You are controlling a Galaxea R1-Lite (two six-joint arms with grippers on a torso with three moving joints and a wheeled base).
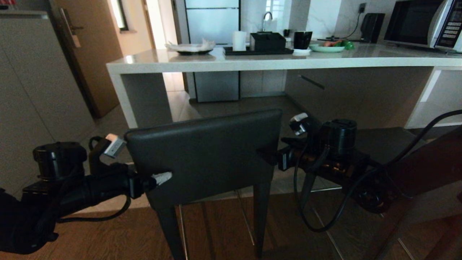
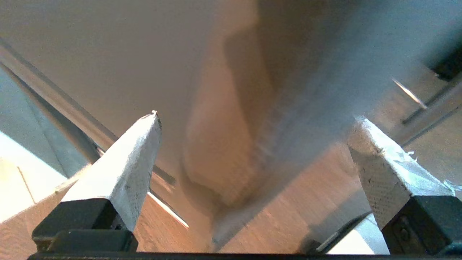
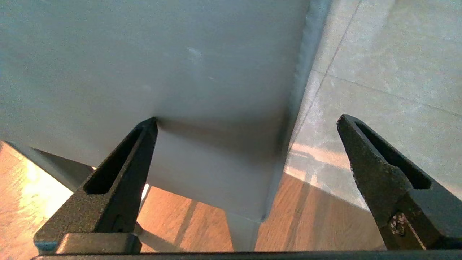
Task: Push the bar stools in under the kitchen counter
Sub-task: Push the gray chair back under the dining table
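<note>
Head view: both end effectors, left [image 1: 139, 160] and right [image 1: 285, 144], gape around the stool backrest [image 1: 204, 151].

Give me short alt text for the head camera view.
A dark bar stool stands short of the pale kitchen counter, its backrest flanked by the open left claw and open right claw. Dishes and a microwave sit on the counter.

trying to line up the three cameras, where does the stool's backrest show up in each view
Head view: the stool's backrest fills the centre, between the left gripper and the right gripper, in front of the counter.
Left wrist view: a blurred grey slab between the open fingers.
Right wrist view: the pale grey panel across the top, one finger at it.
Shared landmark: the wooden floor.
</note>
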